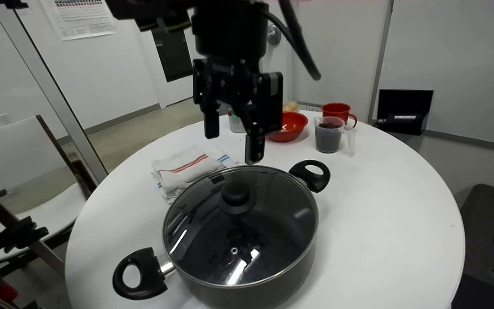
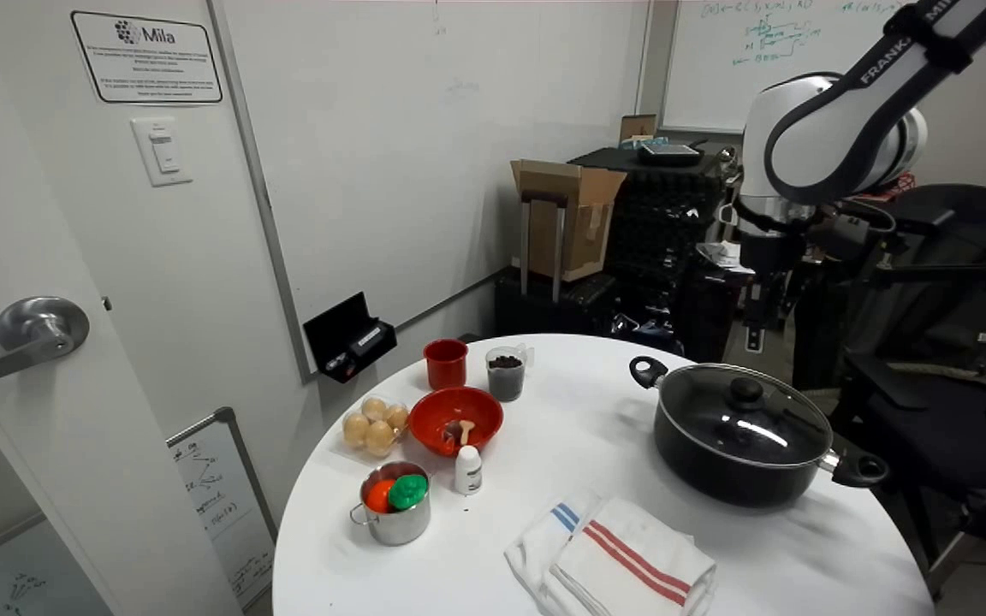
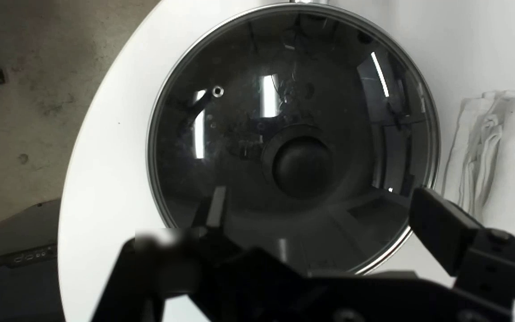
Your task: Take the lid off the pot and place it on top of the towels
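One smooth, round white table (image 1: 384, 210) carries your wide black pot (image 2: 715, 470) with loop handles (image 1: 155, 274). Its transparent glass lid (image 1: 247, 229), ringed in thin metal, sits on the pot. Just beside it, folded and creased, lie your white cloth towels (image 2: 621, 560), striped red and blue. Your gripper (image 1: 233, 141) hangs above, fingers (image 3: 441, 228) spread apart; a rounded black knob (image 3: 303, 166) tops the glass.

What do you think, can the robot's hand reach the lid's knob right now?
Probably yes. The hand hangs open, higher than the knob, and nothing shows between them. The knob sticks up from the lid, so moving over and down would probably do.
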{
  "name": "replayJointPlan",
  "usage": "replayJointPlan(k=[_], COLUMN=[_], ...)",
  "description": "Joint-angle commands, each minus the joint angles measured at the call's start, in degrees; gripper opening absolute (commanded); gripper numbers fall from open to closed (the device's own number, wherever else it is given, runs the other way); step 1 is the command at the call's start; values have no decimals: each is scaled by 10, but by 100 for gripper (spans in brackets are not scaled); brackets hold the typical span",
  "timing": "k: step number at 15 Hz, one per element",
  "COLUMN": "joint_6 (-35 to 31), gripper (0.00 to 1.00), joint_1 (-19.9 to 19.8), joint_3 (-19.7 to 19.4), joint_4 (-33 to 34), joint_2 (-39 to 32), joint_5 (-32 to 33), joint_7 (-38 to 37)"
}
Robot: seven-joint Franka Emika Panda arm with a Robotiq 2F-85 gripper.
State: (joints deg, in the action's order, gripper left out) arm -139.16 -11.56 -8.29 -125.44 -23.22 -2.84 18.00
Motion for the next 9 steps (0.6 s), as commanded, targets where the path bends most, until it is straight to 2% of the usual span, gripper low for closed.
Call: replayJointPlan(k=[1, 9], joint_6=[21, 22], gripper=[100, 100], joint_1=[-10, -26], joint_3=[16, 36], joint_4=[39, 71], joint_2=[-48, -124], joint_5=[0, -9], joint_7=[-13, -25])
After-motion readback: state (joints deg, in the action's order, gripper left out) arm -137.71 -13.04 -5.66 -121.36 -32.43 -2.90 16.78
